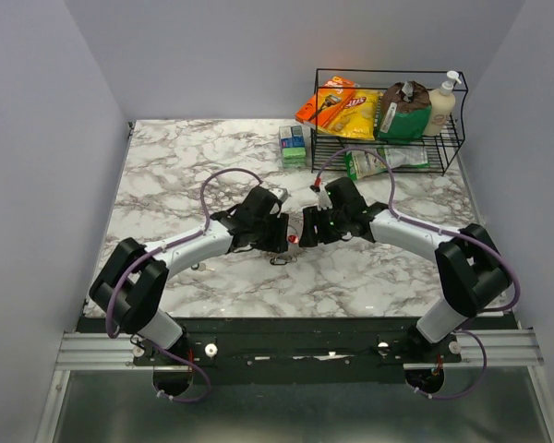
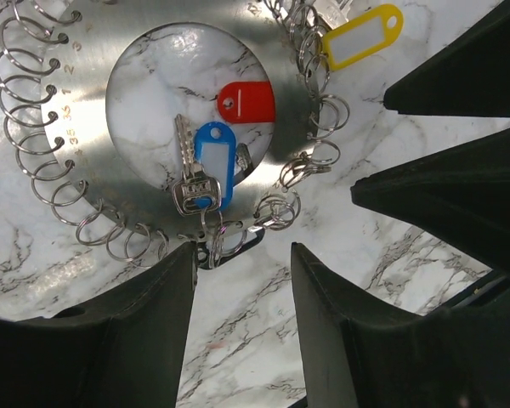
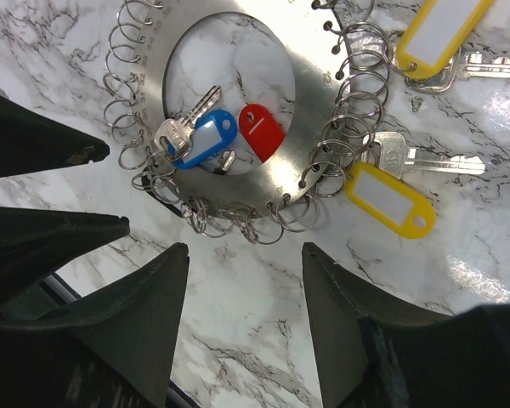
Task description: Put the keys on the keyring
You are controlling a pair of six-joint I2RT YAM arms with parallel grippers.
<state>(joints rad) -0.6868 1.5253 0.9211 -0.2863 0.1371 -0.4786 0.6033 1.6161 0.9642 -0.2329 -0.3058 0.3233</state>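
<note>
In the middle of the marble table [image 1: 166,175], the two arms meet tip to tip. The left hand [image 2: 242,255] is spread: its two dark fingers stand apart with only bare marble between them, pinching nothing. Just beyond its fingertips lies the keyring [image 2: 85,127], a flat silver disc with a wide round opening. It rests flat on the table, with small split rings [image 2: 34,161] threaded through holes all along its edge. Inside the opening lie a silver key [image 2: 185,174] with a blue tag [image 2: 214,157] touching it, and a red tag [image 2: 248,102] just beside them. Outside the disc, close against the rings, are two yellow tags [image 3: 389,198], each next to another silver key on the marble. The right hand [image 3: 245,251] is spread too. Nothing sits between its fingers, and its tips are near the ringed edge, close to the left hand's. At the far right back corner stands a wire rack [image 1: 388,71] holding snack bags and a pump bottle [image 1: 443,106].
</note>
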